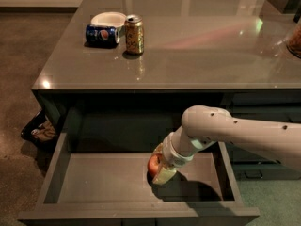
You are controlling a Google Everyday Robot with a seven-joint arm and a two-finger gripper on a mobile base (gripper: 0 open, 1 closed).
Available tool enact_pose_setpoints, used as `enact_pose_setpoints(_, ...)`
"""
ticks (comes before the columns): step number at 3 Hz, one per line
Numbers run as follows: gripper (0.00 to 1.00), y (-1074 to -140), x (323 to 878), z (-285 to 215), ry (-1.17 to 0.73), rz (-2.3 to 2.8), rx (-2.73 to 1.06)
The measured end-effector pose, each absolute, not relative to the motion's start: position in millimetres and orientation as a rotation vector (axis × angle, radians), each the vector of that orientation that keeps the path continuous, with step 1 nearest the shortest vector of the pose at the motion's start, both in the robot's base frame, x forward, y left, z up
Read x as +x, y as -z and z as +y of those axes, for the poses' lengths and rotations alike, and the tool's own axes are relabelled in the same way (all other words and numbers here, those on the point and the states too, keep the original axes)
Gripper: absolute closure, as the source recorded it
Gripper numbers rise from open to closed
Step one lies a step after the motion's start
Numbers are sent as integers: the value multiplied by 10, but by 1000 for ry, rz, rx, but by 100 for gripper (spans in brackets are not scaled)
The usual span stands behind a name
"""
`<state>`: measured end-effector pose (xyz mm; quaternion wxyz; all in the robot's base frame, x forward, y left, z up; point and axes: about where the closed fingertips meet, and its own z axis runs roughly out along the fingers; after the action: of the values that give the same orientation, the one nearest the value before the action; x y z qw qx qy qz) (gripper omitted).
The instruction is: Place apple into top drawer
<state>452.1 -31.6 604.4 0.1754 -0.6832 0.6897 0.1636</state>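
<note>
The top drawer [80, 182] is pulled wide open below the desk's front edge; its flat grey bottom shows. My white arm reaches in from the right and down into it. My gripper [160, 171] is shut on the apple [154, 164], red with a yellowish patch, and holds it low over the drawer bottom, right of the middle. The pale fingers [165, 174] cover the apple's right side. I cannot tell whether the apple touches the bottom.
On the desk top [197, 51] stand a gold drink can [134, 34], a blue can on its side [100, 34] and a white bowl [108, 19]. A dark bin with rubbish [41, 131] sits on the floor at left. Narrower drawers [256, 171] are at right.
</note>
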Motion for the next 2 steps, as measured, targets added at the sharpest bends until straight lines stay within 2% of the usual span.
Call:
enact_pose_setpoints(1, 86, -6044, 4521, -316, -463, 1954, -1935)
enact_pose_setpoints(2, 61, -6044, 4521, -316, -463, 1954, -1936)
